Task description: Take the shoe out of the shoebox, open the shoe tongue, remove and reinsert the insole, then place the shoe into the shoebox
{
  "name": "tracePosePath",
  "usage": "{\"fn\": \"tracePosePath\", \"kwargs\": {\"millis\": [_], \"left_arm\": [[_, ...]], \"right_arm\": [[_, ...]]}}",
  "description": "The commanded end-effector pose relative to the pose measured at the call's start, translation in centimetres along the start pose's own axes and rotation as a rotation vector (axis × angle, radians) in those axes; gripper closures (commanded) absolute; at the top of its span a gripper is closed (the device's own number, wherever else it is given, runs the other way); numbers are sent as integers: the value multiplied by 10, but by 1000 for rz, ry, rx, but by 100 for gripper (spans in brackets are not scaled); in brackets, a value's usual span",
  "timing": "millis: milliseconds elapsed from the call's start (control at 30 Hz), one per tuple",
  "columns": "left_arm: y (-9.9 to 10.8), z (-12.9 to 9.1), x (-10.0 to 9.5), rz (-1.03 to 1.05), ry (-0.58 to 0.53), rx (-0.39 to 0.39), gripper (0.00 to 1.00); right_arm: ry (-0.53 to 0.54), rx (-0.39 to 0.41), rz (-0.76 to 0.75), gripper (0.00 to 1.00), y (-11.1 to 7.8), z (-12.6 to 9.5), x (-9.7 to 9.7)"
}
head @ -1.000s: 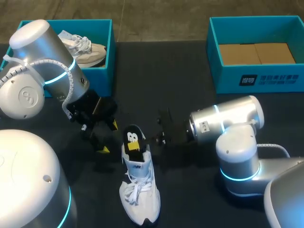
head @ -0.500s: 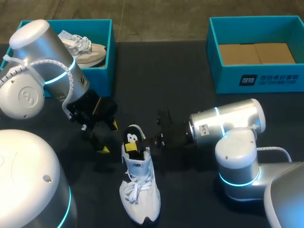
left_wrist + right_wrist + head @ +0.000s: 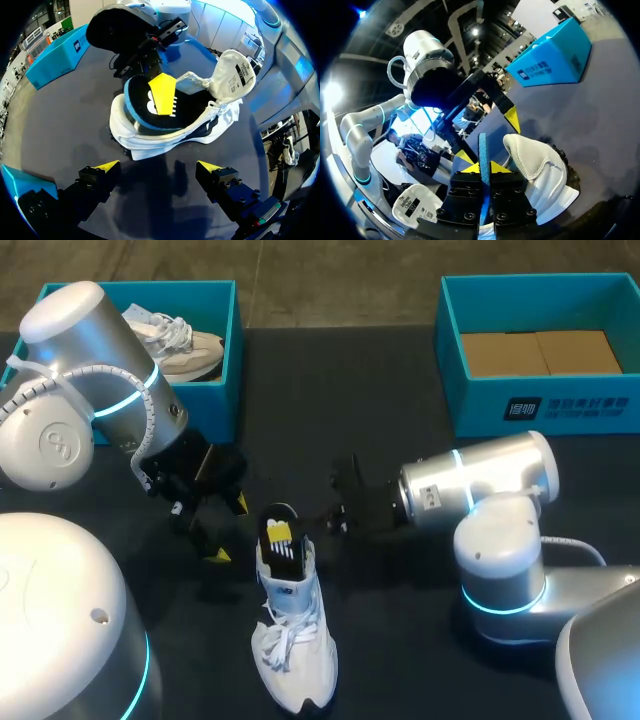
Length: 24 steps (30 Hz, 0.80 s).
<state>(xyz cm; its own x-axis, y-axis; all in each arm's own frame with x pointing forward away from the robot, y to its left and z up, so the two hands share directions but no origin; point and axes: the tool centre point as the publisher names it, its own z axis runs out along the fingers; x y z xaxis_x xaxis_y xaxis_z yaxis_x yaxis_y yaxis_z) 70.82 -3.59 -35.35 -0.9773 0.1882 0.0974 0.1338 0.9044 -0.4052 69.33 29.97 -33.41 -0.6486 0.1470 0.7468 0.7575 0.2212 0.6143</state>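
A white shoe (image 3: pixel 295 640) lies on the black table (image 3: pixel 330 400), heel toward my grippers, its tongue (image 3: pixel 235 70) folded open. A black insole (image 3: pixel 150 102) with a blue rim and white print sticks partly out of the heel opening. My right gripper (image 3: pixel 483 167) is shut on the insole's edge (image 3: pixel 482 147), reaching in from the shoe's right side (image 3: pixel 330 520). Just left of the heel, my left gripper (image 3: pixel 229 529) is open; in its own view (image 3: pixel 159 167) the shoe (image 3: pixel 170 132) lies ahead of the spread fingers, untouched.
A teal shoebox (image 3: pixel 215 390) at the back left holds another pale shoe (image 3: pixel 180 340). A second teal box (image 3: pixel 540 405) with a cardboard floor stands at the back right. Bare black table lies between the boxes.
The insole has turned a little in the heel opening and shows another part of its white print. My right wrist has shifted slightly toward the far side. The left arm has not moved.
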Motion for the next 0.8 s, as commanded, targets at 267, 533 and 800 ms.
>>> {"fn": "tracePosePath", "kwargs": {"millis": [267,533,800], "left_arm": [[0,0,0,-1,-1,-2,0],[0,0,0,-1,-1,-2,0],[0,0,0,-1,-1,-2,0]], "right_arm": [[3,21,89,100,-19,7,-8],[-13,20,115,100,-34,8,0],[-24,15,93,81,-30,8,5]]}}
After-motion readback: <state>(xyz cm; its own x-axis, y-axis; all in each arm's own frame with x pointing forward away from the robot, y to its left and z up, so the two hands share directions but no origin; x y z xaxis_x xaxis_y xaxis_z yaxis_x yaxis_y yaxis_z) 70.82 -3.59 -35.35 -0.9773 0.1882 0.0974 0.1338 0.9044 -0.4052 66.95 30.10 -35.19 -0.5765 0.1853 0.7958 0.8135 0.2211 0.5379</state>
